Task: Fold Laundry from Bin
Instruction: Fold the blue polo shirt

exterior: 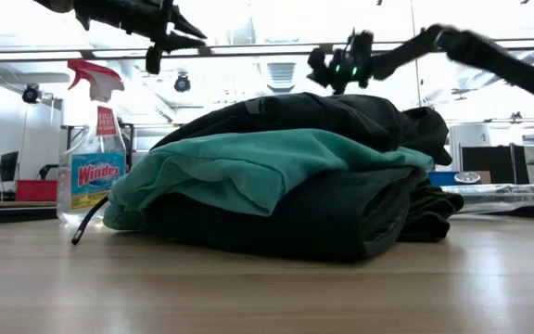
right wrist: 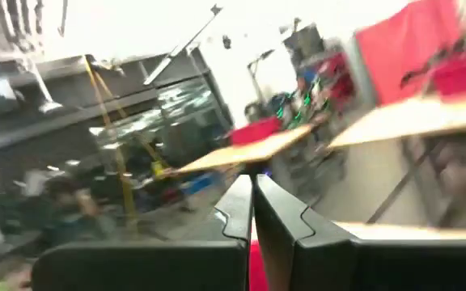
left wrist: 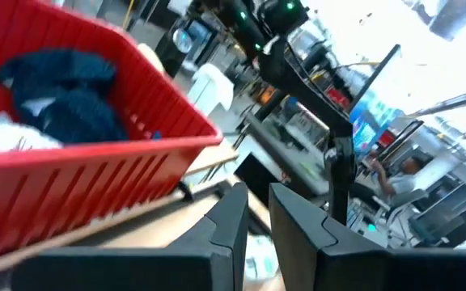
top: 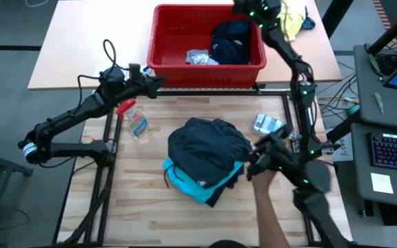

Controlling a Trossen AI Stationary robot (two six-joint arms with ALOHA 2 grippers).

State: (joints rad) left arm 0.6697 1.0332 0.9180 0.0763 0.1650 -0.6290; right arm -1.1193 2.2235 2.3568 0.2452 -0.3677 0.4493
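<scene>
grey floor [top: 19, 24], desk with keyboard [top: 395, 150] at right.

Bright overhead glare; both wrist views smeared with motion blur.

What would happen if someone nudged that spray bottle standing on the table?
The spray bottle stands upright in the low view, so it would probably tip or slide rather than roll. It looks like clear plastic, likely light and stiff. The nearby pile of clothes might stop it.
</scene>
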